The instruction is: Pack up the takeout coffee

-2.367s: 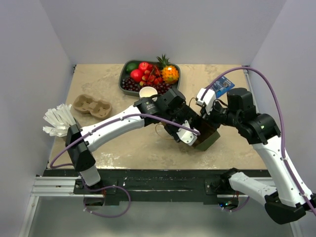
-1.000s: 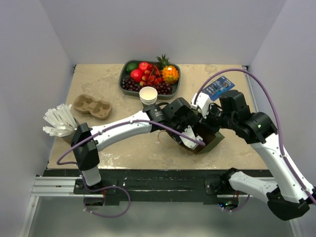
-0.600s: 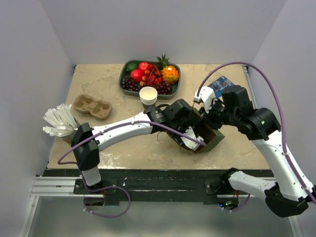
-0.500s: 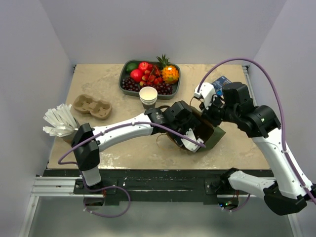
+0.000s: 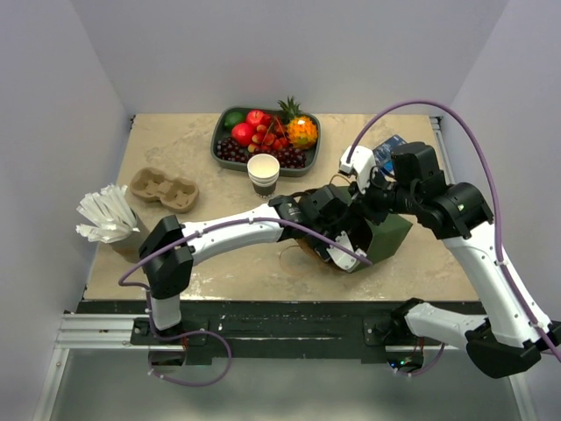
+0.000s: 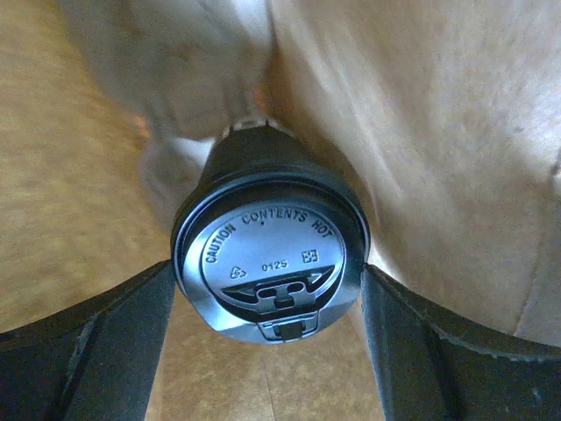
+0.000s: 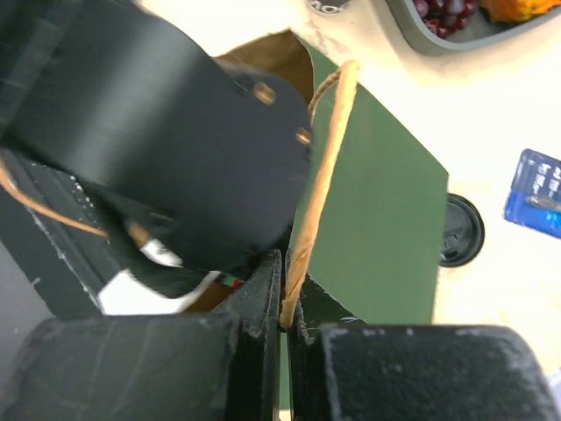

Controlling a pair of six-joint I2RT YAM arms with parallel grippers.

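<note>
Toward the near edge of the surface (image 5: 175,149), right of centre, the green bag (image 5: 391,233) now leans over more than a second ago. Its rim and twine handle (image 7: 324,175) are pinched flat in my right pincer (image 7: 285,303). My left pincer (image 6: 267,303) has pushed deeper and is clamped on the takeout coffee (image 6: 272,254), with brown paper walls all around (so inside the bag). Lowering and release remain, I judge.
</note>
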